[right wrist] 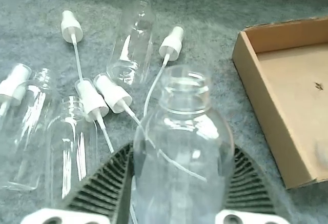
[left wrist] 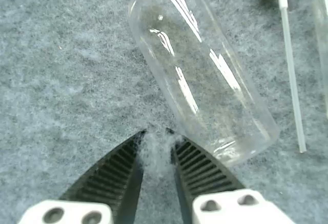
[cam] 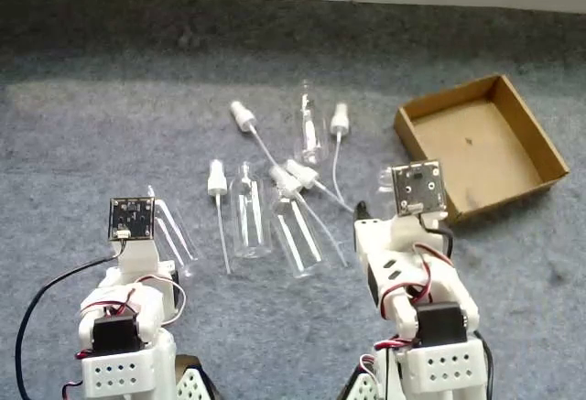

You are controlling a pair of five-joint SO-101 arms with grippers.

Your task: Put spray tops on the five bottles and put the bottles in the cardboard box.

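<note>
My right gripper (right wrist: 182, 155) is shut on a clear bottle (right wrist: 182, 131) with an open neck and no spray top, held just left of the cardboard box (cam: 476, 153). My left gripper (left wrist: 156, 133) hovers over the carpet with its fingers shut and nothing in them, its tips beside the base of a lying clear bottle (left wrist: 200, 70). Three more bottles (cam: 247, 208) (cam: 295, 226) (cam: 309, 125) lie mid-table among several loose white spray tops (cam: 243, 114) (cam: 340, 121) (cam: 216, 178).
The box (right wrist: 292, 90) is open-topped, and a tiny dark speck marks its floor. Two spray tops (right wrist: 92, 98) (right wrist: 114, 93) lie crossed between the bottles, their dip tubes trailing toward my right arm. Grey carpet (cam: 92, 125) covers the table.
</note>
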